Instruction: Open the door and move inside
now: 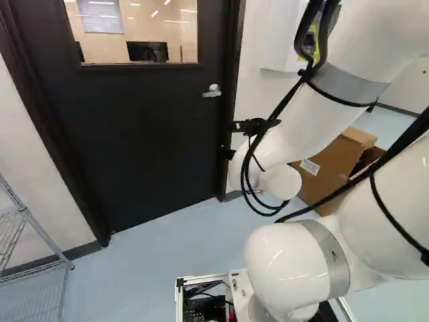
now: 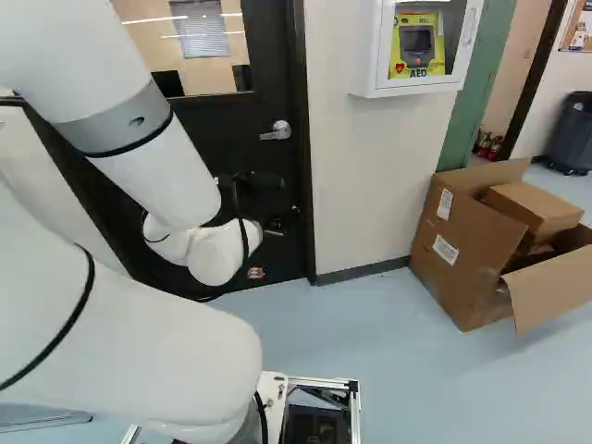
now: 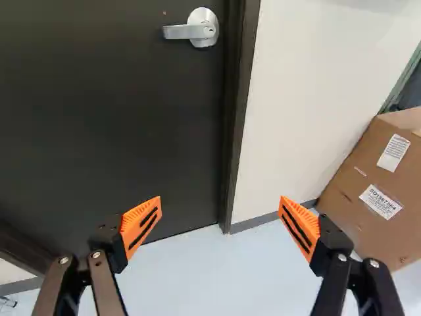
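With gripper (image 3: 221, 214) wide apart and empty, should reach toward twelve o'clock for door handle (image 3: 192, 31), running lengthwise toward nine.

Open cardboard box (image 2: 467, 245) on blue floor (image 2: 370, 324) beside pale wall (image 2: 356, 185), smaller carton (image 2: 532, 205) within it, white wall cabinet (image 2: 370, 55) above holding a yellow medical device (image 2: 417, 44), dark bin (image 2: 571, 134) beyond, wire shelving (image 1: 40, 231) left of the left base view.

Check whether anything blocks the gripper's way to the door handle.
Nothing visible stands between the open gripper and the door handle. The cardboard box sits on the far side of the door frame, out of that path.
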Tool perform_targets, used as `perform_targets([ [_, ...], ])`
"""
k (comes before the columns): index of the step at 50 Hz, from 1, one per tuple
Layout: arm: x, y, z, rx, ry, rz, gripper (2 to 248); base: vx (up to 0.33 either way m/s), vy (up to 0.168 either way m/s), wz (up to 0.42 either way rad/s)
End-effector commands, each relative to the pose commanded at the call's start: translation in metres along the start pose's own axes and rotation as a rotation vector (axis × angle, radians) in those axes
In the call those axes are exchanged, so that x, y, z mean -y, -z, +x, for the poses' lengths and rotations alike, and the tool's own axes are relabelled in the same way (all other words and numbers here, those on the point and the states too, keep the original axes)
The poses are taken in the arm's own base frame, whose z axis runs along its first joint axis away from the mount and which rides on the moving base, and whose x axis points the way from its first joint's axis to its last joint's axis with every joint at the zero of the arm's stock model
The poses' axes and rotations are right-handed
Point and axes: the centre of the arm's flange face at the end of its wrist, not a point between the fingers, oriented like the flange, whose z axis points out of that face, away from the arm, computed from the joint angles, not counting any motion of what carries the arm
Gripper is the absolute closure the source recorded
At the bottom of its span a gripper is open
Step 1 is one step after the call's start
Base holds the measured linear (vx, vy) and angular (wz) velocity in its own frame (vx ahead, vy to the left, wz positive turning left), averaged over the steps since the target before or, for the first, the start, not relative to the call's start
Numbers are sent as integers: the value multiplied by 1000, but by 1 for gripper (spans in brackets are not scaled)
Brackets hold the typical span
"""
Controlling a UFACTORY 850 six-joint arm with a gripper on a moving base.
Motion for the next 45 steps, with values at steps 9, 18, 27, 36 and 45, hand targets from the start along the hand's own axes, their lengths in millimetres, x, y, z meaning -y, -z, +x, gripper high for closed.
perform_targets([
  [9,0,0,0,0,0,0,3,107,145,-27],
  [18,0,0,0,0,0,0,3,107,142,-24],
  [27,0,0,0,0,0,0,3,100,112,-12],
  [36,0,0,0,0,0,0,3,17,15,1],
  [45,0,0,0,0,0,0,3,0,0,0],
])
